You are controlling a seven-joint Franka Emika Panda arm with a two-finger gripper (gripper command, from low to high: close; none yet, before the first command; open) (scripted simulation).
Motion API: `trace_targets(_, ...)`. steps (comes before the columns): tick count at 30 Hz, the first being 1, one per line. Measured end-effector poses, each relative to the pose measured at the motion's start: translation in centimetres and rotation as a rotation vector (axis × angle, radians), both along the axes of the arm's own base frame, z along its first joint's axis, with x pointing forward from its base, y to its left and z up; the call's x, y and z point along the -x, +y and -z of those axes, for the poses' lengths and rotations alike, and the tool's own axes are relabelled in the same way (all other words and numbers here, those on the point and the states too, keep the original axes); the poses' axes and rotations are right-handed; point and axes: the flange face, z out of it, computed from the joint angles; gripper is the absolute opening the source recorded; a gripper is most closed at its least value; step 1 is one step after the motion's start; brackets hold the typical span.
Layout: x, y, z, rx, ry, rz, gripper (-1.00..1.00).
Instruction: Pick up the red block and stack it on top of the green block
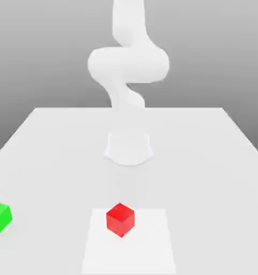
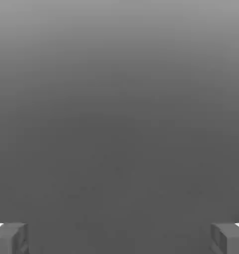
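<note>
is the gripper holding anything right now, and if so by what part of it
Nothing is held: the gripper stands open with nothing between its fingers, and the red block sits away from it.

The white arm (image 1: 129, 64) of a Franka Emika Panda stands upright in the exterior view, its thick middle section bulging to both sides above a narrower curved length and a flared base. In the hand view, the hand (image 2: 119, 239) is open, its two dark fingers (image 2: 9, 239) well apart.
</note>
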Motion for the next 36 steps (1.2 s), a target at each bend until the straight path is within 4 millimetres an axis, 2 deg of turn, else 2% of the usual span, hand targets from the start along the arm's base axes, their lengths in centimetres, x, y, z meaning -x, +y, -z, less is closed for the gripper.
trace_targets(5, -4.7, 0.1, 10.7, -0.001, 0.158, 0.134, 0.00)
trace_targets(10, -6.5, -1.2, 21.5, -0.034, 0.309, 0.262, 0.00)
trace_targets(15, -5.6, -2.7, 31.7, -0.098, 0.454, 0.385, 0.00)
trace_targets(21, -1.7, -3.3, 41.6, -0.211, 0.611, 0.523, 0.00)
trace_targets(23, -0.1, -3.0, 44.2, -0.257, 0.659, 0.564, 0.00)
trace_targets(24, 0.3, -3.0, 44.9, -0.269, 0.668, 0.576, 0.00)
trace_targets(36, 0.0, -2.9, 49.5, -0.287, 0.668, 0.590, 0.00)
